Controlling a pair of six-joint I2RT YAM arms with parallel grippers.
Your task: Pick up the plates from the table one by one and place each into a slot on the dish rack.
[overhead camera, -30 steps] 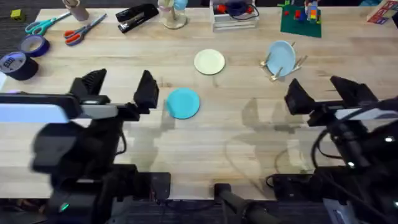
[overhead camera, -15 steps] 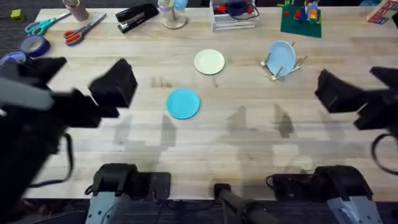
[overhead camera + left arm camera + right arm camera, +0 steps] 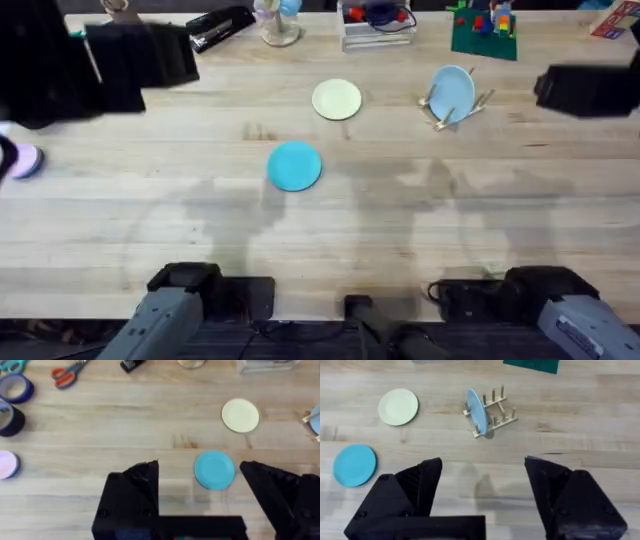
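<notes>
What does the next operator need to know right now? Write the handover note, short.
Left gripper: open, empty, high above the table near the teal plate.
Right gripper: open, empty, raised over the table's right side.
Teal plate: flat on the table, mid-table, untouched.
Cream plate: flat on the table, farther back, between the teal plate and the dish rack.
Dish rack: back right, with a light-blue plate upright in one slot; the other slots look free.
Done: neither task plate racked.
Left: pick up the teal and cream plates one at a time and slot each.
</notes>
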